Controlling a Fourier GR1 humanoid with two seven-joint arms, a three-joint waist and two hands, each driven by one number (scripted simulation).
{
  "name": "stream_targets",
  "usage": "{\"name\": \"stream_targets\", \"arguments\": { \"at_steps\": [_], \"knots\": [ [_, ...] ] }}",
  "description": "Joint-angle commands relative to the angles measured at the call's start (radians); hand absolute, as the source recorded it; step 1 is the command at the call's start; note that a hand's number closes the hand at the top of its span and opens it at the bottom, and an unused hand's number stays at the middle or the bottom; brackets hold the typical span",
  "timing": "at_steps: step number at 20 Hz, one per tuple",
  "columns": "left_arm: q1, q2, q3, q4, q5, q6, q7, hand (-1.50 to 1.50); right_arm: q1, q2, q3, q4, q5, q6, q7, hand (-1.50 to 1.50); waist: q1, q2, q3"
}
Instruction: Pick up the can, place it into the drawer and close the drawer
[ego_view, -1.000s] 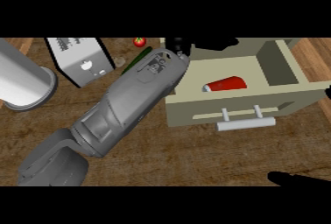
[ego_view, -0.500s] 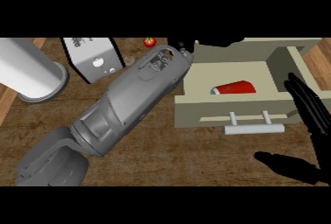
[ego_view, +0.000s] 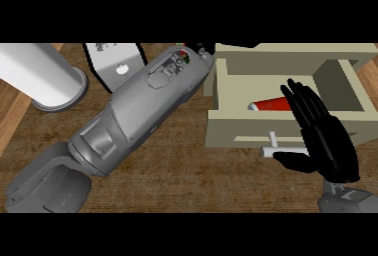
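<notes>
at far left a white cylinder (ego_view: 43, 75) stands on the wooden tabletop (ego_view: 184, 172), with a white box (ego_view: 117, 59) just beside it. the grey left forearm (ego_view: 136, 117) lies slantwise from the lower left corner up toward the top middle. only a sliver of the left robot hand (ego_view: 201, 48) shows there (spread or closed, i cannot tell). just right of it the beige drawer (ego_view: 221, 127) stands open, and the red can (ego_view: 284, 105) lies on its side inside, near the front wall. the right robot hand (ego_view: 325, 137) is flat, fingers straight and close together, over the drawer front, its thumb at the handle (ego_view: 273, 151).
</notes>
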Motion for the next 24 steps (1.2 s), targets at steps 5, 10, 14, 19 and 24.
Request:
{"name": "stream_targets", "arguments": {
  "at_steps": [5, 10, 14, 19, 24],
  "knots": [
    [0.045, 0.129, -0.018, -0.174, -0.067, 0.005, 0.150, -1.50, -0.116, 0.039, -0.060, 0.313, 0.031, -0.170, -0.079, -1.50, 0.014, -0.006, 0.000],
    [0.118, 0.210, -0.050, -0.316, -0.099, 0.008, 0.217, -1.50, -0.190, 0.076, -0.071, 0.493, 0.101, -0.276, -0.077, -1.50, 0.030, -0.007, 0.000],
    [0.188, 0.265, -0.044, -0.421, -0.091, -0.016, 0.237, -1.50, -0.237, 0.058, -0.110, 0.636, 0.130, -0.349, -0.107, -1.50, 0.050, -0.006, 0.000],
    [0.209, 0.320, -0.052, -0.476, -0.112, -0.001, 0.292, -1.50, -0.339, 0.057, -0.153, 0.796, 0.170, -0.452, -0.117, -1.50, 0.058, 0.001, 0.002],
    [0.289, 0.383, -0.035, -0.533, -0.116, -0.048, 0.277, -1.50, -0.506, 0.079, -0.196, 0.930, 0.195, -0.511, -0.078, -1.50, 0.060, 0.011, 0.001]
  ]
}}
